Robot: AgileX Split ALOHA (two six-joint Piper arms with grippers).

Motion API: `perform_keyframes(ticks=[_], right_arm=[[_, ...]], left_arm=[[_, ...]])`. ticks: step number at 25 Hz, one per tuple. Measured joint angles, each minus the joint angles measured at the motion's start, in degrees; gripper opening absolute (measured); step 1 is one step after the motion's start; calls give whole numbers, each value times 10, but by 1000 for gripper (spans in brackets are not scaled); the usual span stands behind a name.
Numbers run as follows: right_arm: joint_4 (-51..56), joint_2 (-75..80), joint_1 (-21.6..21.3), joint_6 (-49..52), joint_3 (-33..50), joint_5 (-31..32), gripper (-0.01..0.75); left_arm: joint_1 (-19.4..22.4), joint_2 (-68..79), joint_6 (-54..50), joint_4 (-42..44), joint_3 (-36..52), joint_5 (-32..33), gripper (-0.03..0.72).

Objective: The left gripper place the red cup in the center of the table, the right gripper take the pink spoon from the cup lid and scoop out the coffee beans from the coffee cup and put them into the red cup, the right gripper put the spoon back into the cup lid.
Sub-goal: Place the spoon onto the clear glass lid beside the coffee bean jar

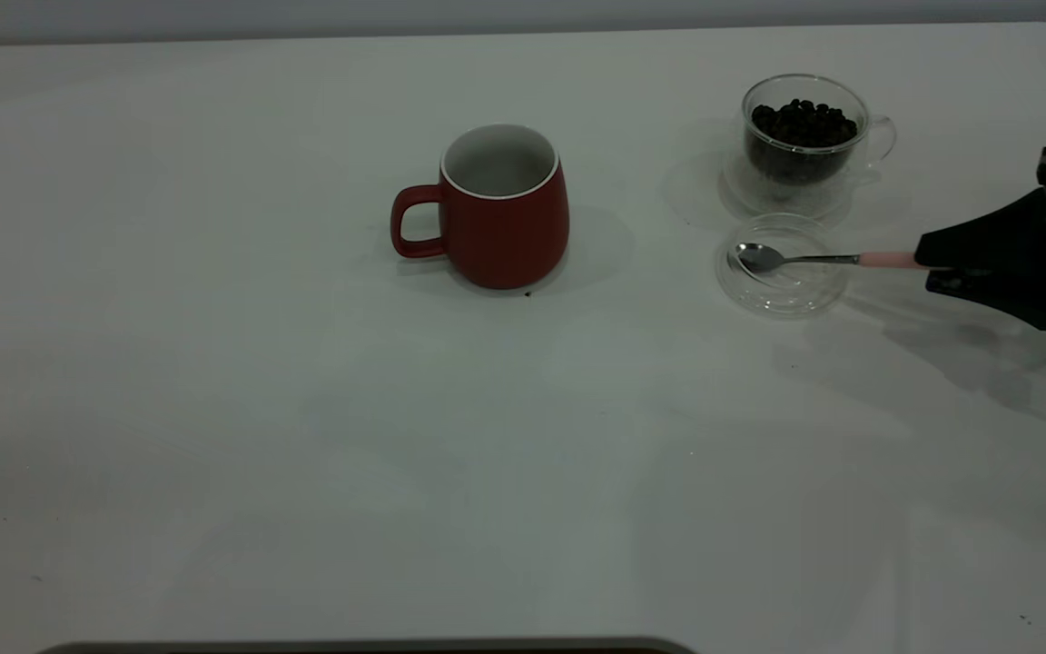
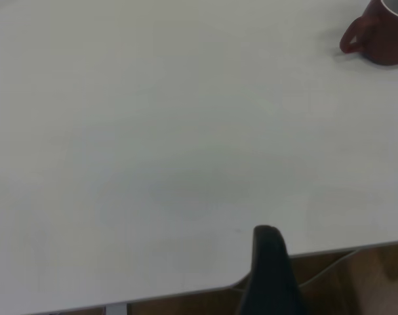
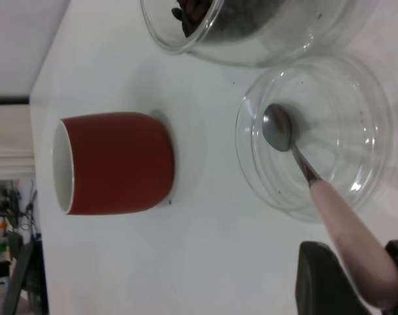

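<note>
White surface (image 1: pixel 214 409); my right fingers (image 3: pixel 346 279) straddle the pink spoon (image 1: pixel 814 259) handle's end, its length running straight toward me, bowl in the cup lid (image 1: pixel 782 291).

Matt red cup (image 1: pixel 505 213), clear glass coffee cup (image 1: pixel 800 145), shiny metal-bowled pink spoon (image 1: pixel 786 259)

Pretty flat, dim-ish light here, and the white desk (image 1: pixel 214 409) reads greyish with a faint green cast. We see soft shadows falling to the right of the red cup (image 1: pixel 500 207) and a broad blurry one under the right end effector (image 1: pixel 927 265), so light seems to come from above and left. Small highlights glint on the cup lid (image 1: pixel 782 265) rim. In the left wrist view we get overall softness, and the nearby end effector (image 2: pixel 272 275) is out of focus.
</note>
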Motion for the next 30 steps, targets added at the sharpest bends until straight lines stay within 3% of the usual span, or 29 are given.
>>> perform_keyframes(ticks=[6, 12, 15, 24, 30], right_arm=[[0, 4, 19, 0, -12, -10, 308], [0, 4, 20, 4, -12, -16, 503], [0, 4, 20, 15, -12, -26, 565], [-5, 4, 18, 35, -12, -55, 585], [-79, -48, -8, 113, 13, -88, 585]], left_arm=[[0, 0, 0, 0, 0, 0, 590], [0, 0, 0, 0, 0, 0, 590], [0, 0, 0, 0, 0, 0, 590], [0, 0, 0, 0, 0, 0, 590], [0, 0, 0, 0, 0, 0, 590]])
